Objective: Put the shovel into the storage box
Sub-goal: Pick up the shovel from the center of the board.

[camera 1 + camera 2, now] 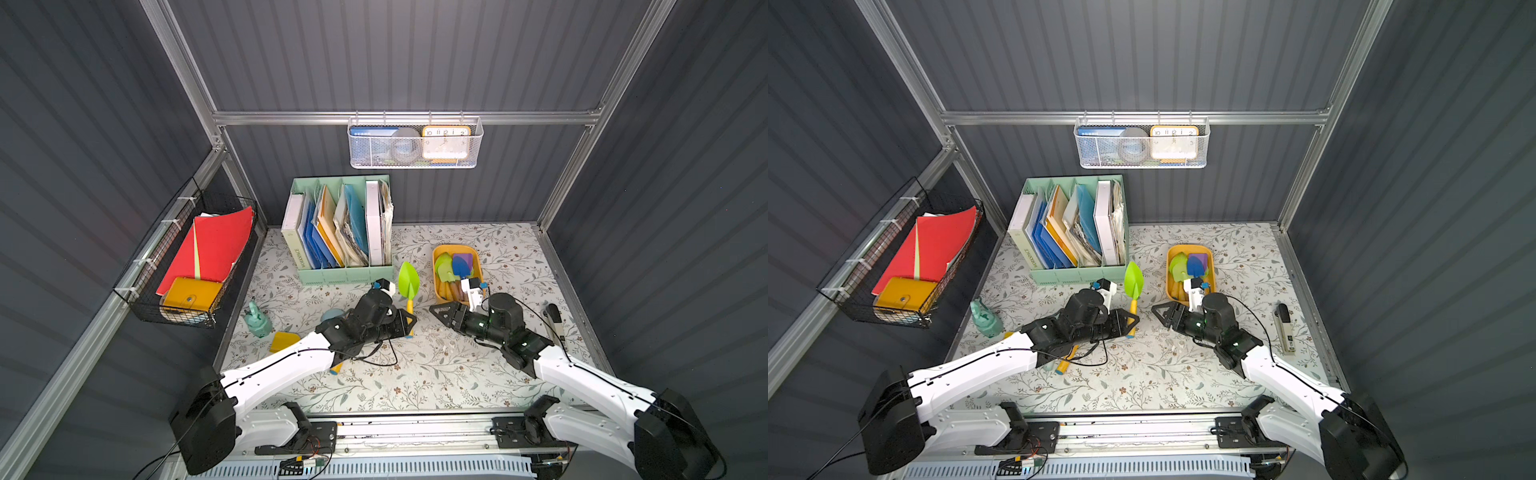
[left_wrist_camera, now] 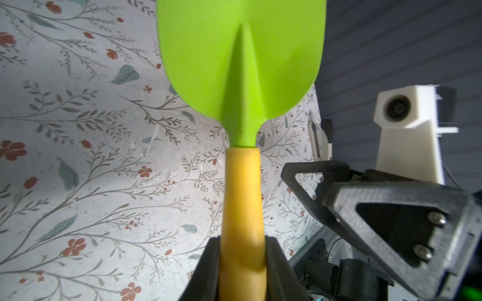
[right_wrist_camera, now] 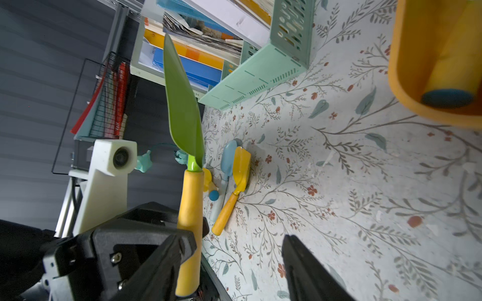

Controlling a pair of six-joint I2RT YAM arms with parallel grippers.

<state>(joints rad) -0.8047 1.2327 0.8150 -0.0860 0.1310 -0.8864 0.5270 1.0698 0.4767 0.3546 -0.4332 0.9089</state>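
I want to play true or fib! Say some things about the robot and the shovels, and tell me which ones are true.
1. The left gripper holds a green shovel by its yellow handle. True.
2. The right gripper is holding a shovel too. False: it is open and empty.
3. The yellow box has nothing in it. False: several shovels already lie inside.
4. A clock sits in the white basket on the back wall. True.
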